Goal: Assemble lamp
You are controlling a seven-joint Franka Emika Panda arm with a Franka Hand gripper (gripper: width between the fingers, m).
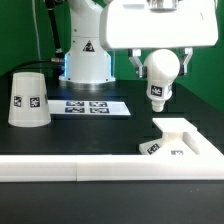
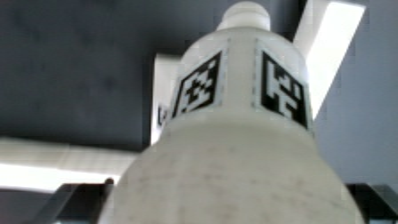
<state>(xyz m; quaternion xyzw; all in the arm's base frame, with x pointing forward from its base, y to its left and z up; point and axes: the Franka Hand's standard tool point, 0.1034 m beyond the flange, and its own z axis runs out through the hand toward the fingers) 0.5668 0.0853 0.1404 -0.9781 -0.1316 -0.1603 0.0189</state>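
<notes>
The jaws were closed on the bulb (image 1: 160, 72), one finger on each side of its ball, holding it clear of the tabletop (image 1: 90, 135) with its neck pointing down. A tag showed on the neck. In the wrist view the bulb (image 2: 231, 130) filled most of the frame, its tagged neck pointing away from the camera and dark finger parts showing at either side of the ball.

The base (image 1: 188, 135) lay flat on the tabletop below the bulb and slightly toward the exterior view's right, apart from it, with tags on its near edge. It sat just behind the rail (image 1: 70, 170). The shade (image 1: 28, 100) stood wide end down at the exterior view's left, well apart from the bulb. The marker board (image 1: 92, 105) lay between shade and bulb.
</notes>
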